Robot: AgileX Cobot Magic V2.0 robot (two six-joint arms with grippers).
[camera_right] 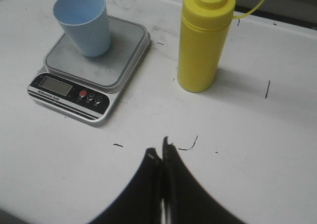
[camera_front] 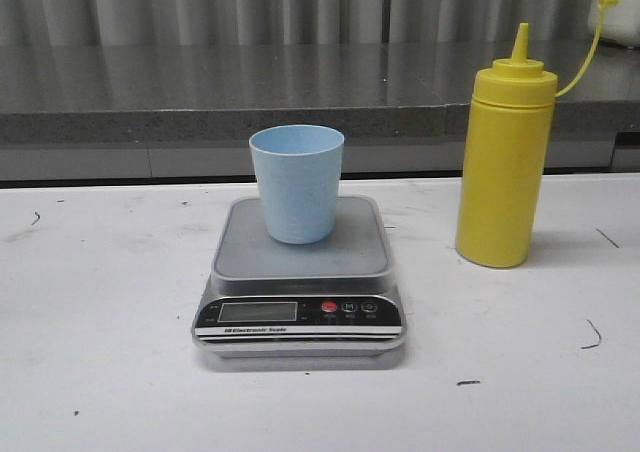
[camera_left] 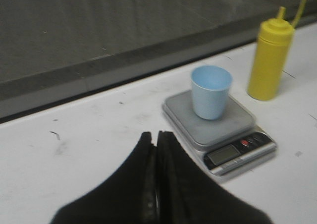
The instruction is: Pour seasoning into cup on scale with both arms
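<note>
The pale-blue cup [camera_front: 296, 183] stands upright and empty on the grey platform of the scale [camera_front: 300, 257] at the table's middle. The yellow seasoning bottle [camera_front: 505, 167] stands upright to the right of the scale, nozzle up, cap strap hanging free. Neither gripper shows in the front view. In the left wrist view my left gripper [camera_left: 155, 135] is shut and empty, well short of the scale [camera_left: 218, 127], cup [camera_left: 210, 91] and bottle [camera_left: 270, 60]. In the right wrist view my right gripper [camera_right: 159, 152] is shut and empty, short of the bottle [camera_right: 203, 40], scale [camera_right: 91, 68] and cup [camera_right: 83, 21].
The white table [camera_front: 100, 322] carries a few dark scuff marks. A grey stone ledge [camera_front: 200, 102] runs along the back edge, with a pale curtain behind it.
</note>
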